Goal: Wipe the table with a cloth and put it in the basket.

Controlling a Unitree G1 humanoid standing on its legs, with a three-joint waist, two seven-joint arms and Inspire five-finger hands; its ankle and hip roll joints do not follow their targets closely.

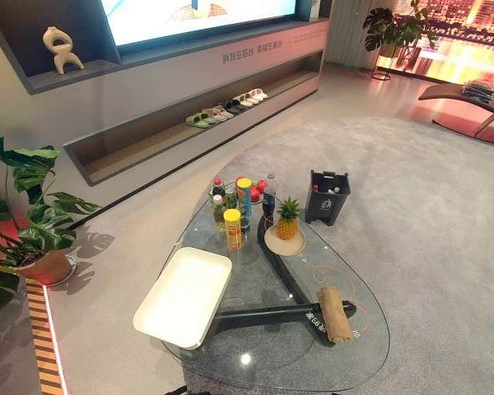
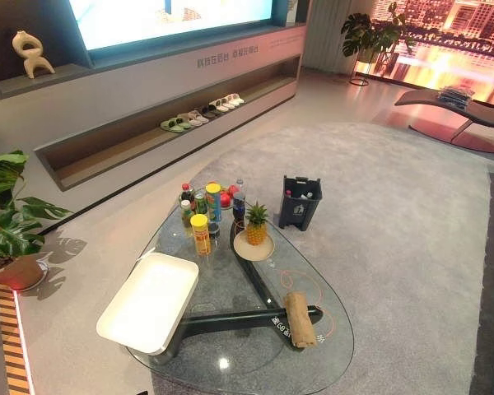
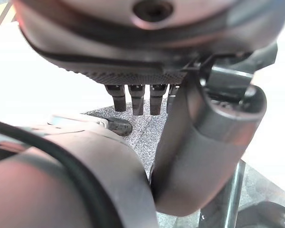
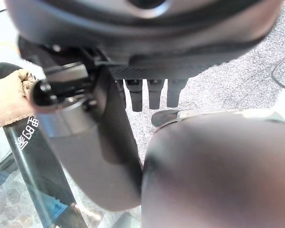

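A rolled tan cloth point(image 1: 335, 313) lies on the glass table point(image 1: 370, 358), near its front right edge, over the dark frame underneath. A white rectangular basket point(image 1: 184, 296) sits on the table's left side. My left hand point(image 3: 133, 76) hangs with straight fingers point(image 3: 135, 99) and holds nothing. Fingers point(image 4: 154, 94) of my right hand point(image 4: 152, 71) are also straight and empty. The cloth's end point(image 4: 7, 102) shows beside the right thumb, apart from it.
Bottles and cans point(image 1: 239, 202), a yellow can point(image 1: 232, 229) and a pineapple on a plate point(image 1: 287, 222) crowd the table's far end. A dark bin point(image 1: 327, 196) stands on the carpet beyond. A potted plant point(image 1: 29, 222) is at the left.
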